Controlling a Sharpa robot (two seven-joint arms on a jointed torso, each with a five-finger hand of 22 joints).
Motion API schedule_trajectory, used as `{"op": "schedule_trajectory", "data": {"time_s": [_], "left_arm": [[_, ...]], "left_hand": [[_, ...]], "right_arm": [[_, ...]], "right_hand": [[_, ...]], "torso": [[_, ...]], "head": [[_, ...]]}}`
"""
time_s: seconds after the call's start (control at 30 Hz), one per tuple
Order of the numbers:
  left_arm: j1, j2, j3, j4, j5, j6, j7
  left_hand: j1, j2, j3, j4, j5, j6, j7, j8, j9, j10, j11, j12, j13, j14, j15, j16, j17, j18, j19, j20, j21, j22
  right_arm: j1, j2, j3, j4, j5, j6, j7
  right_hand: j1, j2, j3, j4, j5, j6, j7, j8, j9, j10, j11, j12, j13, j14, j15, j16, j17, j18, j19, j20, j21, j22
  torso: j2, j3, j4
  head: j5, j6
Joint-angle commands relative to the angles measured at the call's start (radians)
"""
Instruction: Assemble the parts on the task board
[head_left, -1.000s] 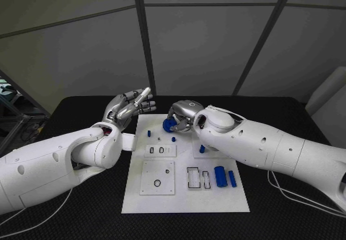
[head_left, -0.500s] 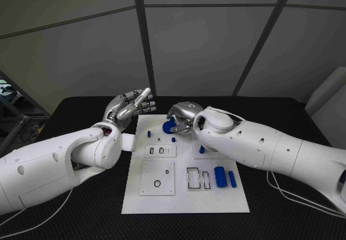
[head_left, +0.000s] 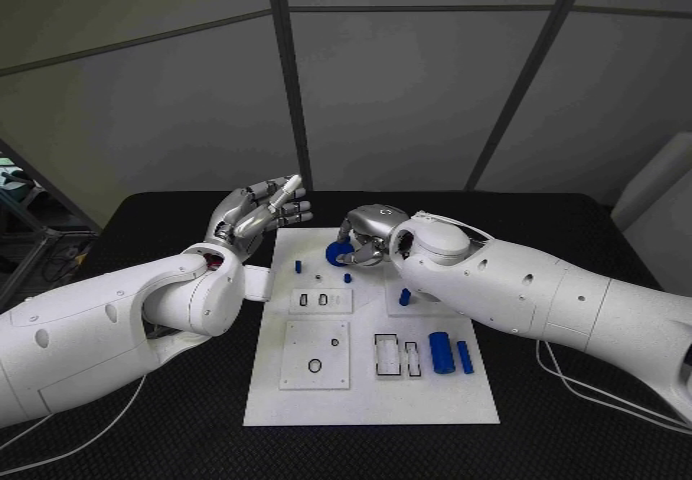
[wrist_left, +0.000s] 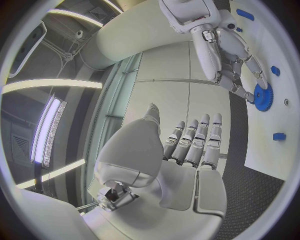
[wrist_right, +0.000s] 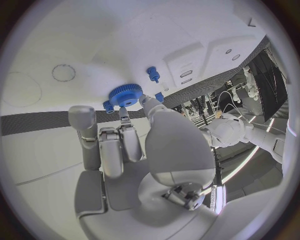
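The white task board (head_left: 372, 395) lies in the middle of the black table. My right hand (head_left: 371, 231) hovers over its far end and pinches a blue gear (head_left: 339, 254) between thumb and fingertips; the gear (wrist_right: 126, 95) sits low over the board (wrist_right: 56, 45). The left wrist view shows the same gear (wrist_left: 263, 97) under my right hand (wrist_left: 232, 56). My left hand (head_left: 263, 211) is raised beside the board's far left corner, fingers straight and holding nothing (wrist_left: 184, 150). A blue cylinder (head_left: 441, 353) and a blue bar (head_left: 464, 357) lie on the board's right side.
Small blue pegs (head_left: 299, 267) (head_left: 346, 279) (head_left: 404, 297) stand on the board near the gear. Inset plates with slots (head_left: 320, 300) and holes (head_left: 316, 357) take up the board's left half. Grey wall panels rise behind the table.
My right hand has shifted only slightly over the board's far end, the gear still in its fingers. The left hand has stayed where it was.
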Motion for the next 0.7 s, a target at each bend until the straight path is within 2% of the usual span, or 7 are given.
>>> {"op": "schedule_trajectory", "data": {"time_s": [0.03, 0.13, 0.3, 0.57, 0.63, 0.7], "left_arm": [[0.002, 0.0, 0.001, 0.001, -0.009, 0.015, 0.003], [0.002, -0.001, 0.001, 0.002, -0.009, 0.017, 0.002], [0.002, -0.003, 0.001, 0.002, -0.009, 0.018, 0.0], [0.002, -0.005, 0.001, 0.002, -0.009, 0.018, 0.0], [0.002, -0.004, 0.001, 0.002, -0.009, 0.019, 0.0], [0.002, -0.005, 0.001, 0.002, -0.009, 0.018, 0.0]], "left_hand": [[0.008, 0.003, 0.0, -0.007, 0.005, -0.006, 0.126, -0.003, -0.001, -0.006, -0.001, -0.005, -0.001, -0.005, 0.002, -0.006, -0.001, -0.008, -0.006, -0.003, -0.006, -0.001], [0.01, 0.005, 0.003, -0.009, 0.005, -0.005, 0.126, -0.003, -0.001, -0.007, -0.001, -0.006, -0.001, -0.006, 0.002, -0.006, 0.0, -0.008, -0.006, -0.003, -0.006, -0.002], [0.013, 0.011, 0.01, -0.013, 0.005, -0.007, 0.126, -0.003, -0.001, -0.008, -0.001, -0.006, -0.001, -0.006, 0.002, -0.005, 0.0, -0.008, -0.006, -0.003, -0.006, -0.002], [0.015, 0.014, 0.014, -0.016, 0.005, -0.008, 0.126, -0.004, -0.001, -0.01, -0.001, -0.007, -0.001, -0.006, 0.002, -0.005, 0.0, -0.008, -0.006, -0.003, -0.006, -0.003], [0.016, 0.014, 0.015, -0.017, 0.005, -0.009, 0.126, -0.004, -0.001, -0.01, -0.001, -0.007, -0.001, -0.006, 0.002, -0.005, 0.0, -0.008, -0.006, -0.003, -0.006, -0.003], [0.017, 0.015, 0.016, -0.018, 0.005, -0.008, 0.126, -0.004, -0.001, -0.011, -0.001, -0.007, -0.001, -0.007, 0.002, -0.005, 0.0, -0.008, -0.006, -0.003, -0.006, -0.003]], "right_arm": [[0.001, -0.004, -0.001, 0.001, 0.024, 0.036, 0.001], [0.001, -0.01, -0.001, 0.003, 0.03, 0.045, -0.004], [0.001, -0.022, -0.001, 0.005, 0.04, 0.049, -0.016], [0.001, -0.039, -0.001, 0.017, 0.043, -0.029, -0.025], [0.001, -0.048, -0.001, 0.027, 0.041, -0.048, -0.024], [0.001, -0.064, -0.001, 0.045, 0.039, -0.069, -0.02]], "right_hand": [[-0.029, 0.009, -0.004, 0.024, 0.027, 0.002, 0.0, 0.001, -0.002, 0.007, 0.002, 0.004, 0.1, 0.1, 0.006, 0.006, 0.247, -0.013, 0.001, 0.005, 0.007, 0.002], [-0.043, 0.009, -0.007, 0.036, 0.032, 0.0, 0.0, -0.001, -0.004, 0.007, 0.002, 0.005, 0.1, 0.1, 0.006, 0.005, 0.247, -0.013, 0.001, 0.005, 0.007, 0.001], [-0.068, 0.009, -0.016, 0.058, 0.03, -0.007, 0.002, -0.006, -0.007, 0.005, 0.003, 0.004, 0.098, 0.1, 0.007, 0.005, 0.246, -0.013, -0.001, 0.006, 0.007, 0.0], [-0.056, -0.005, -0.017, 0.055, 0.039, -0.028, 0.006, -0.017, -0.011, 0.004, 0.007, 0.003, 0.098, 0.1, 0.01, 0.005, 0.246, -0.013, -0.002, 0.008, 0.007, -0.002], [-0.048, -0.008, -0.014, 0.05, 0.047, -0.028, 0.006, -0.017, -0.011, 0.004, 0.007, 0.003, 0.098, 0.1, 0.011, 0.005, 0.246, -0.013, -0.002, 0.008, 0.007, -0.001], [-0.042, -0.008, -0.011, 0.048, 0.054, -0.026, 0.007, -0.016, -0.01, 0.005, 0.007, 0.004, 0.099, 0.1, 0.011, 0.005, 0.246, -0.013, -0.001, 0.009, 0.008, 0.0]], "torso": [[0.0, 0.0, -0.0003], [0.0, 0.001, -0.0003], [0.0, 0.0004, -0.0024], [-0.001, 0.001, -0.0022], [0.0, 0.0002, -0.0001], [0.0, 0.0011, -0.0002]], "head": [[0.001, -0.001], [0.002, -0.002], [0.002, -0.003], [-0.002, 0.001], [-0.004, 0.002], [-0.003, 0.002]]}}
